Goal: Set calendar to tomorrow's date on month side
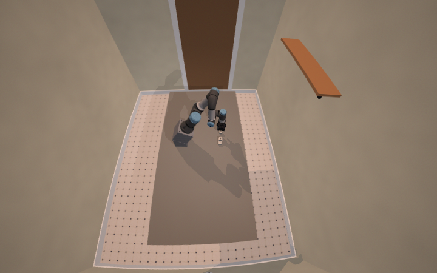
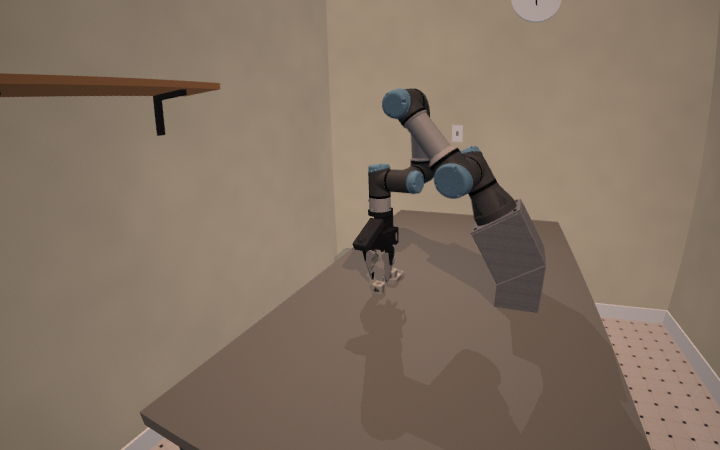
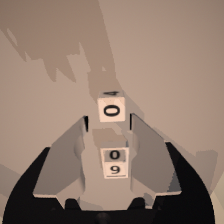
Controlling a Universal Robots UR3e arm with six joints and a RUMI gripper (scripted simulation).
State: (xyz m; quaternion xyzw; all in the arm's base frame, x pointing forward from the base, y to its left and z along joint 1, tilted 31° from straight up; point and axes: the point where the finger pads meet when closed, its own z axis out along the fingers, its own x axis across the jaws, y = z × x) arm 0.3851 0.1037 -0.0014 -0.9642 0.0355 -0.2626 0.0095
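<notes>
One cube [image 3: 111, 108] [image 2: 378, 287] sits loose on the counter [image 2: 297, 339] [image 1: 203, 208], just beyond the gripper [image 1: 220, 131] [image 2: 379, 277] [image 3: 108, 115], whose fingers stand partly open. Another, nearer the gripper, apparently occupies the tray; the loose one still needs seating, date unconfirmed.

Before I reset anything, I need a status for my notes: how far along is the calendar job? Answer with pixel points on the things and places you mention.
Nothing looks finished: one cube [image 2: 378, 287] stands apart on the table [image 1: 199, 205] [image 2: 297, 366] [image 3: 170, 60], outside any tray. Nothing is in hand; the tool [image 1: 220, 130] [image 2: 379, 278] [image 3: 108, 115] is partly open. Left: seating both cubes flat, digits upright. I can't read the month or confirm the date.
</notes>
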